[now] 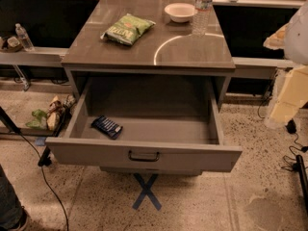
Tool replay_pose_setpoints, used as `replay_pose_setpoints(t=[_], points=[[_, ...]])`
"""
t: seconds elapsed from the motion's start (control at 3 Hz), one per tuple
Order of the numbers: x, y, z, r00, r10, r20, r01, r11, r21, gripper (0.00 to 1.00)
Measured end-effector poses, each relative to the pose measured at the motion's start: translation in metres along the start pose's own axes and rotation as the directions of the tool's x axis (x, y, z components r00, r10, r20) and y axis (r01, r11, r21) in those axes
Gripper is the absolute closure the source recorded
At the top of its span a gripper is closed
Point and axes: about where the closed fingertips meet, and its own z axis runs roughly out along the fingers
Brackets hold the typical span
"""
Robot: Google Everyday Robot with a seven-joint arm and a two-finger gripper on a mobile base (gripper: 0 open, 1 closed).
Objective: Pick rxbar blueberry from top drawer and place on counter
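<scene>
The top drawer [144,156] of the grey cabinet is pulled wide open. The rxbar blueberry [107,126], a small dark blue wrapper with white lettering, lies flat on the drawer floor near the front left corner. The glossy counter [187,52] above it has a pale curved reflection. My gripper [284,107], pale beige under a white arm segment, hangs at the frame's right edge. It is to the right of the cabinet, outside the drawer and far from the bar.
On the counter lie a green chip bag [127,29], a white bowl [179,12] and a clear water bottle [202,8]. Snack bags [50,113] lie on the floor left of the drawer. Cables [294,158] run at right. A blue tape cross [147,191] marks the floor.
</scene>
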Motion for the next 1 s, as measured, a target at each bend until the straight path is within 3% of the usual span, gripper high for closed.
replay_pose_setpoints(t=[0.33,0.67,1.0], points=[[0.000,0.000,0.000,1.000,0.000,0.000,0.000,1.0000,0.000,0.00],[-0.025,0.000,0.027,0.999,0.010,0.037,-0.011,0.9999,0.004,0.00],[-0.067,-0.002,0.069,0.995,0.024,0.096,-0.025,0.9997,0.002,0.00]])
